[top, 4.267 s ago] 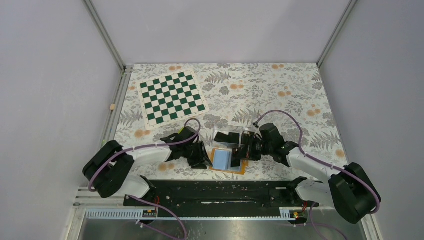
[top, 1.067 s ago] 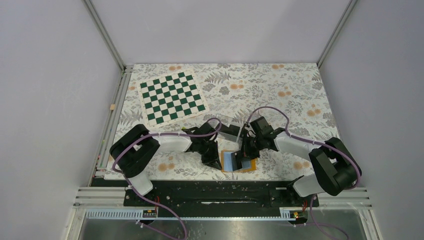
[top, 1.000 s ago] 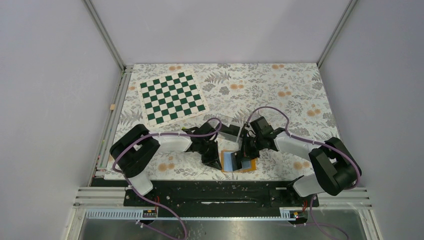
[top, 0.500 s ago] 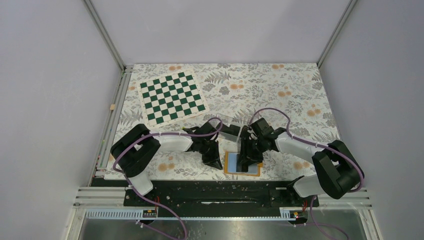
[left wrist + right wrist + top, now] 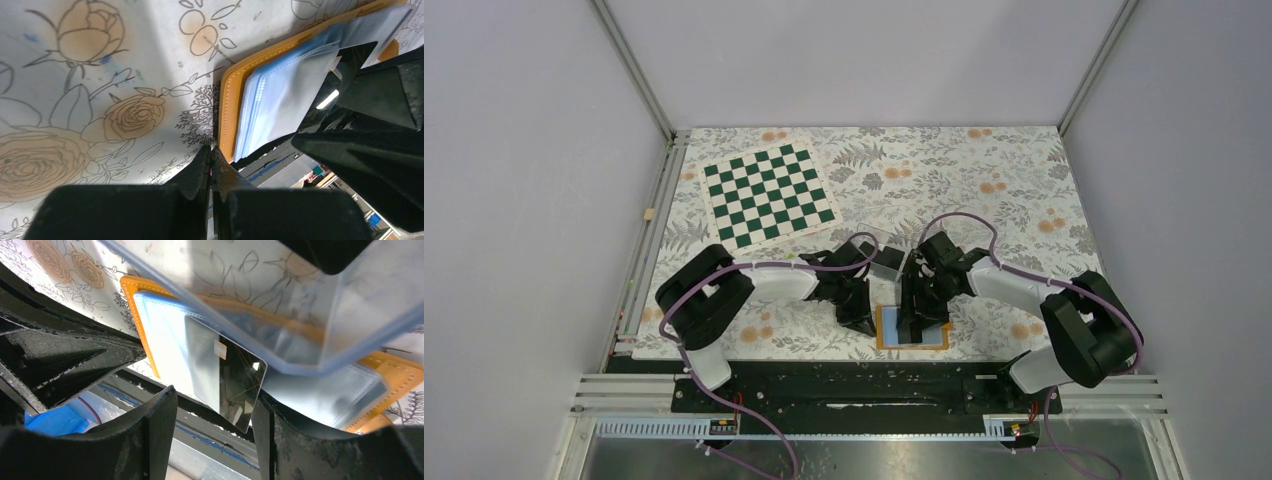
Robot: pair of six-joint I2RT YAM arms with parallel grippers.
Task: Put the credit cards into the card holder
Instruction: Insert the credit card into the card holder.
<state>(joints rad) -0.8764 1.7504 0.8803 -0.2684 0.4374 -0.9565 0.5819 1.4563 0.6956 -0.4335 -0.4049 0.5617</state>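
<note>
The card holder (image 5: 912, 347), an orange wallet with light blue pockets, lies open near the table's front edge. In the right wrist view a glossy black credit card (image 5: 239, 387) lies on a blue pocket (image 5: 165, 335), its near corner jutting past the wallet's edge; whether it is tucked in I cannot tell. My right gripper (image 5: 215, 400) is open, its fingers on either side of the card's corner without clamping it. My left gripper (image 5: 211, 152) is shut, its tips touching the wallet's orange left edge (image 5: 227, 110). Nothing shows between its fingers.
A clear plastic box (image 5: 884, 262) stands just behind the wallet, between the two wrists, and hangs over it in the right wrist view (image 5: 280, 305). A green and white chessboard mat (image 5: 769, 195) lies at the back left. The black base rail (image 5: 854, 385) runs along the front edge.
My right gripper has opened and let go of the black card. The wallet now lies flatter and a little further right. The left gripper has shifted slightly right and closed.
</note>
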